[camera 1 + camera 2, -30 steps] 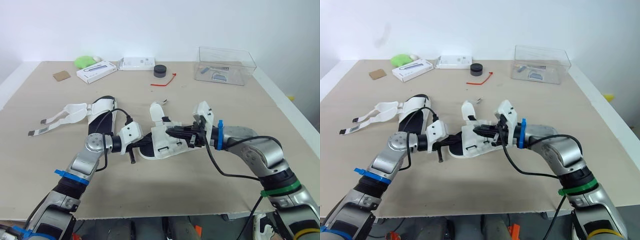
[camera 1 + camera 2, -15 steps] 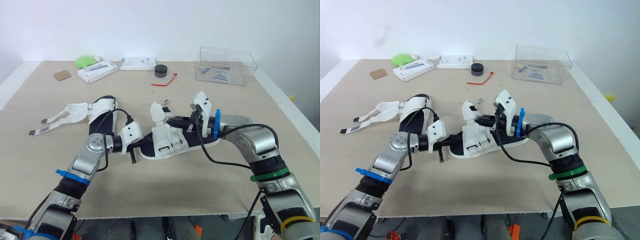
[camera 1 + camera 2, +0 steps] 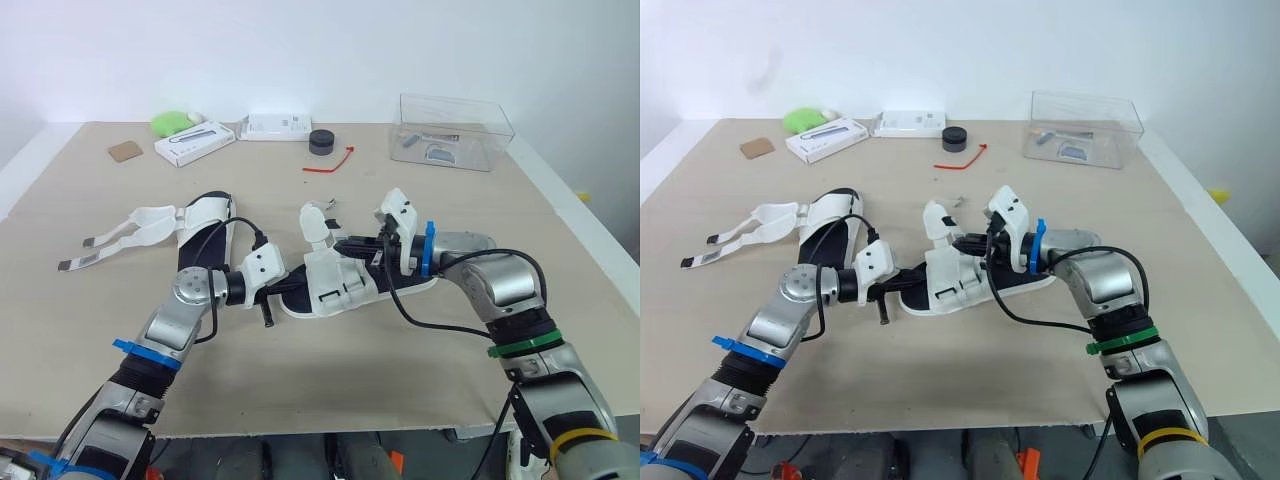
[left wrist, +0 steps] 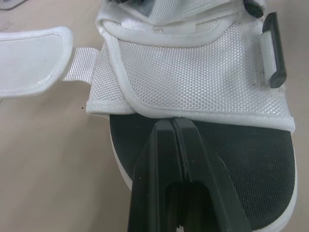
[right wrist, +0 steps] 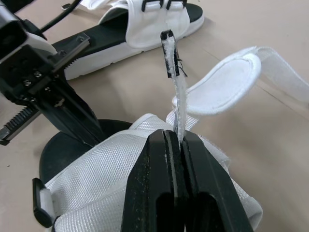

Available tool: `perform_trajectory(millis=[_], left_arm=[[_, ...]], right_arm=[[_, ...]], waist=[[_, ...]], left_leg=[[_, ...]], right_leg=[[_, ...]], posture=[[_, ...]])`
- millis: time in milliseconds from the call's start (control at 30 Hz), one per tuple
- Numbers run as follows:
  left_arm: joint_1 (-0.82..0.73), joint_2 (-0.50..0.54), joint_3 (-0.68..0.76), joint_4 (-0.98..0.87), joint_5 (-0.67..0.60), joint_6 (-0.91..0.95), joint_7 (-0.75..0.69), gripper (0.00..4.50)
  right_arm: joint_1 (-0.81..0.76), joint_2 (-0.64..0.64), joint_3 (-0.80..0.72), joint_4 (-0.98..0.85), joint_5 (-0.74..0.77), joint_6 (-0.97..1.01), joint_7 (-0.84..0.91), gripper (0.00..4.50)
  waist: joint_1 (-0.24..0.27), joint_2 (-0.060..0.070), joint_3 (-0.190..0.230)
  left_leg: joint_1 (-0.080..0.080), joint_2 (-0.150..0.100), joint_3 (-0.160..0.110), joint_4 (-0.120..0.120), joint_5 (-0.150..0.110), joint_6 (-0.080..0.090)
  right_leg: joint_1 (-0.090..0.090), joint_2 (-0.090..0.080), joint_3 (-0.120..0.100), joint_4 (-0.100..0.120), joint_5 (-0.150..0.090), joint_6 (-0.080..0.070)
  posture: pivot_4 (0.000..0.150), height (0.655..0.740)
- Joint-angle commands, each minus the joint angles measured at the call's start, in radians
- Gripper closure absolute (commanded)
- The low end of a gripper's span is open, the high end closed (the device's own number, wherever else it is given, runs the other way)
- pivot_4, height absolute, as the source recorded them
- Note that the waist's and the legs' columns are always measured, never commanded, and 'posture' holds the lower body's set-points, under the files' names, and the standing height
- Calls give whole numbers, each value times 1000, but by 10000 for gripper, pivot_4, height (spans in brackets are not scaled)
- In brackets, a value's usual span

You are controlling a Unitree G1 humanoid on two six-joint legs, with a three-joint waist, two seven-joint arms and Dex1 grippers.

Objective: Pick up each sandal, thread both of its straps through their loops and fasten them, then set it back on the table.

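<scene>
A white-strapped sandal with a black sole (image 3: 345,288) lies at the table's middle. My left gripper (image 4: 172,122) is shut, its tips resting on the black footbed at the edge of the white upper. My right gripper (image 5: 175,135) is shut on one thin white strap (image 5: 170,63), which stands edge-on out of the fingers just above the sandal's upper (image 5: 120,169). In the left eye view the right gripper (image 3: 348,244) hovers over the sandal's far side, beside a raised strap flap (image 3: 315,222). A second sandal (image 3: 203,232) lies to the left, with its straps (image 3: 112,240) spread open.
Along the far edge stand a clear plastic box (image 3: 455,130), two white boxes (image 3: 193,142) (image 3: 275,126), a black round thing (image 3: 320,142), a green lump (image 3: 170,123) and a cardboard scrap (image 3: 124,150). A red tie (image 3: 330,165) lies behind the sandals.
My right gripper has moved toward the far side of the sandal's upper, taking the strap with it, and the right elbow has swung inward. The left gripper stays put.
</scene>
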Motion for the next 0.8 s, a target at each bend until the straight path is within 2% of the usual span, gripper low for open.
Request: perform_trajectory(millis=[33,267,367,533,800], left_arm=[[5,-5,-15,4,13,3,2,45000],[4,-7,-12,4,15,2,2,45000],[6,-5,-12,2,16,1,1,45000],[10,0,-9,-1,16,2,-2,45000],[4,4,-5,8,17,-3,-6,45000]], right_arm=[[-36,8,-44,15,-13,12,3,44604],[-53,16,-43,50,-38,55,13,44604],[-56,14,-41,53,-58,42,20,34077],[-59,14,-57,32,-104,-35,11,11273],[-88,32,-119,-5,-106,-90,-32,11273]], waist=[[0,0,0],[0,0,0],[0,0,0],[0,0,0],[-1,0,0]], left_leg=[[0,0,0,0,0,0],[0,0,0,0,0,0],[0,0,0,0,0,0],[-1,0,0,-1,0,0],[-1,0,0,-1,0,0]], right_leg=[[0,0,0,0,0,0],[0,0,0,0,0,0],[0,0,0,0,0,0],[-1,0,0,0,0,0],[-1,-1,0,-1,-1,-1]], posture=[[1500,7400],[1500,7400],[1500,7400],[1500,7400],[1500,7400]])
